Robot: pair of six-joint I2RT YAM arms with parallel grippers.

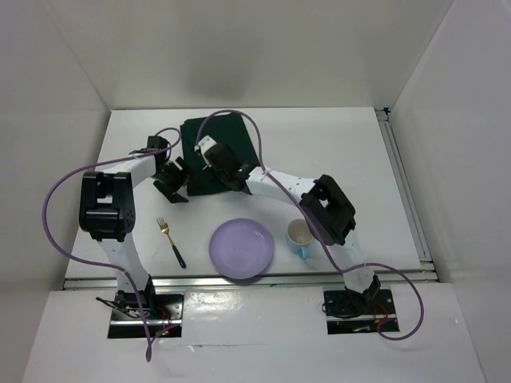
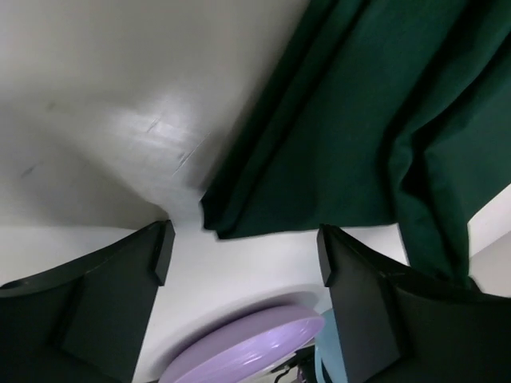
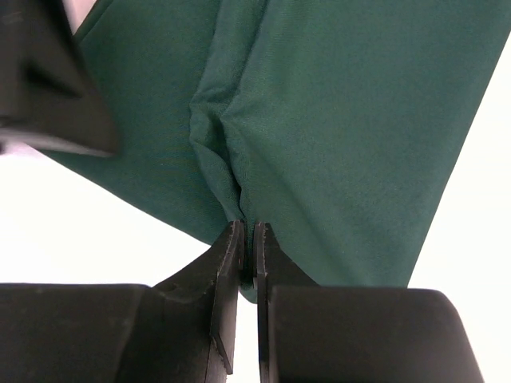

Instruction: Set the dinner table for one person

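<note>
White walls box in the white table (image 1: pixel 335 152), which spreads under everything. The right end effector (image 3: pixel 247 231) is clamped on a fold of the dark green cloth (image 3: pixel 343 120). The left end effector (image 2: pixel 243 239) gapes wide at the cloth's corner, gripping nothing. Nearer the bases lie a fork (image 1: pixel 170 241), a purple plate (image 1: pixel 241 248) and a cup (image 1: pixel 299 236) in a row.

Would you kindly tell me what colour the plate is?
The plate is light purple, clearest in the top external view.

White dinner table (image 1: pixel 343 152) carries green mat (image 1: pixel 227 136), fork (image 1: pixel 170 241), purple plate (image 1: pixel 241 248), cup (image 1: pixel 299 236)
</note>
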